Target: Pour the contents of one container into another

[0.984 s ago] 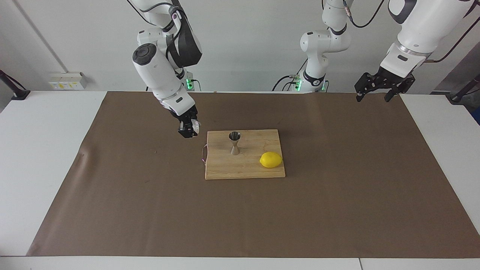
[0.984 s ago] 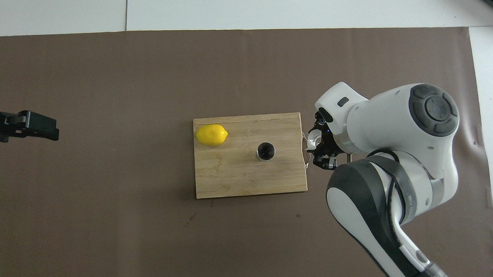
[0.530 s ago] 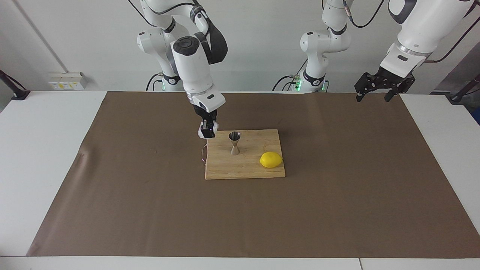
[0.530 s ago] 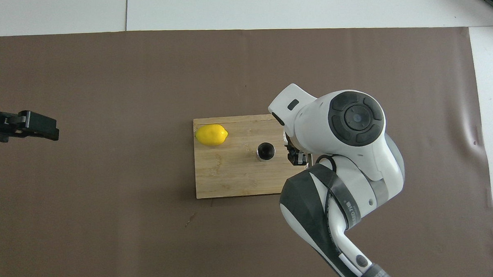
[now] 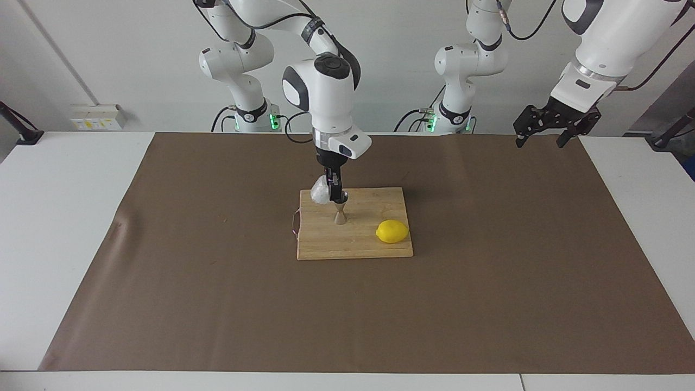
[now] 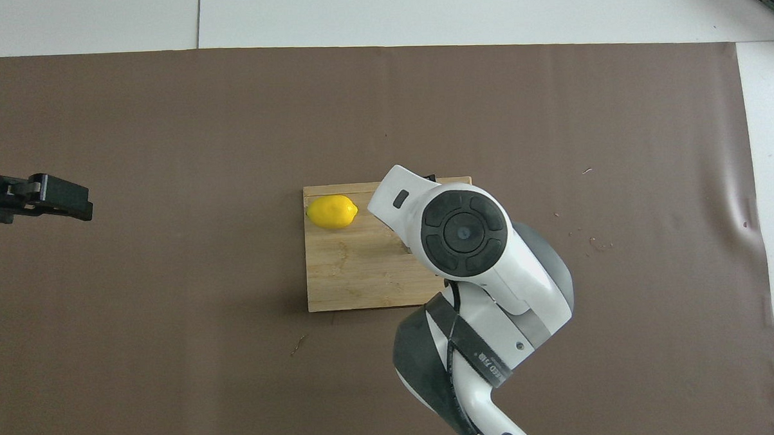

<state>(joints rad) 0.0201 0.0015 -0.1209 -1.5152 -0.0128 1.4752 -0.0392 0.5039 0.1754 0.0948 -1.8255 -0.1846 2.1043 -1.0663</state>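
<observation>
A white table carries a wide brown mat (image 5: 488, 282), and near the mat's middle lies a wooden cutting board (image 5: 358, 244). On the board stands the steel jigger (image 5: 340, 214), upright, its two cones joined at a narrow waist; its upper mouth is hidden by the right gripper (image 5: 335, 196) in the facing view and by the right arm in the overhead view, so what it holds cannot be told. The right gripper hangs directly over the jigger with its fingers clamped on the translucent cup (image 5: 320, 192), which is tipped on its side just above the jigger's rim on the right arm's side (nothing can be made out inside the cup). A second ago this gripper and cup hung over the mat beside the board's end toward the right arm; half a second ago they were over that end of the board; now they are over the jigger. The cup looks whitish, crinkled and small. A lemon (image 5: 392, 231) lies on the board toward the left arm's end, unmoved. The left gripper (image 5: 545, 130) waits raised over the mat's edge at the left arm's end, fingers spread apart, unchanged.
</observation>
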